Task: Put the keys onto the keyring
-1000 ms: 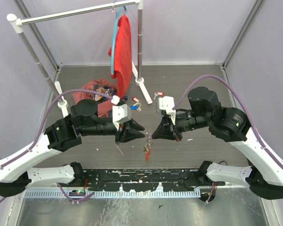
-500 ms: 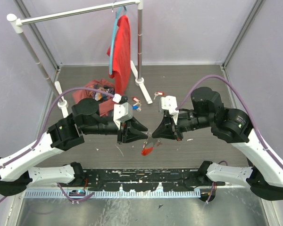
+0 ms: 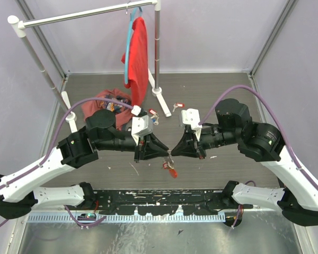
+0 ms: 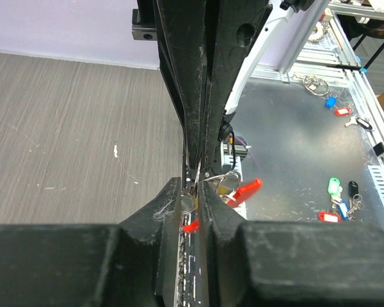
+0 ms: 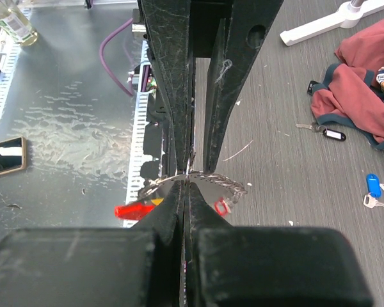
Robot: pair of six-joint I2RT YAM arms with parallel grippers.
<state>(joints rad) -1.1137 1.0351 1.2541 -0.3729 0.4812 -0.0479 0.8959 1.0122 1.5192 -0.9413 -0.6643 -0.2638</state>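
Since a second ago the left arm has reached further right, so its tip now almost meets the right arm's tip over the middle of the grey counter (image 3: 228,90). The red tag (image 3: 173,172), which had swung out to the left half a second ago, now hangs just below that meeting point.

At the back left stands a white clothes rail (image 3: 69,17) holding a red shirt (image 3: 139,53) on a blue hanger (image 3: 128,53). A crumpled reddish garment (image 3: 98,103) lies on the counter beneath it.

The left pincer (image 3: 160,152) points right. In its wrist view its fingers (image 4: 169,206) stand a narrow gap apart with a small silver ring of the keyring (image 3: 169,159) between them. Whether they press on that ring cannot be told.

The keyring hangs in the air between the two tips, its chain drooping and its red tag lowest.

The right pincer (image 3: 175,150) points left and is clenched on the keyring's thin chain. In its wrist view the chain runs out to both sides of the closed fingers (image 5: 173,211).

Behind the two tips, loose tagged keys (image 3: 153,114) lie on the counter near the rail's foot, with another (image 3: 178,106) a little to their right.
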